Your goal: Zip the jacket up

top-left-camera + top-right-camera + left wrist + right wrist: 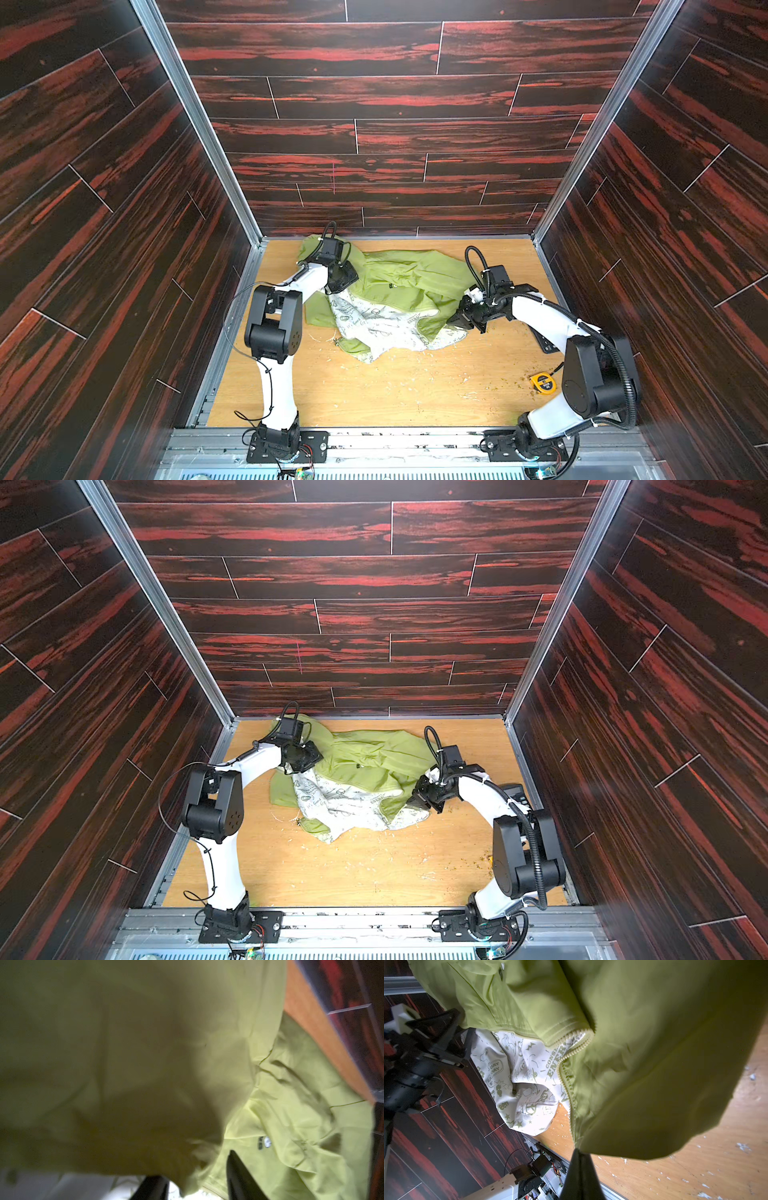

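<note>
Right hand (579, 1153) is clenched on jacket (399, 286) at zipper (566, 1076); whether left hand (193, 1167) grips cannot be told under blurred fabric. Jacket is spread side-to-side across counter (395, 395).

Lab robot cell, wood-print walls (395, 104), aluminium frame (200, 124)

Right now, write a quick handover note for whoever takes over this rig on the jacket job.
Left gripper: on the left part of the thin lime-green hooded jacket, fabric between its fingers; grip unclear.
Right gripper: shut on the jacket's front edge beside the pale zipper teeth.
Jacket: crumpled on the wooden table, front open, white printed lining showing.
Done: one zipper edge pinched.
Left: bring both zipper sides together, start the slider, zip up.
</note>
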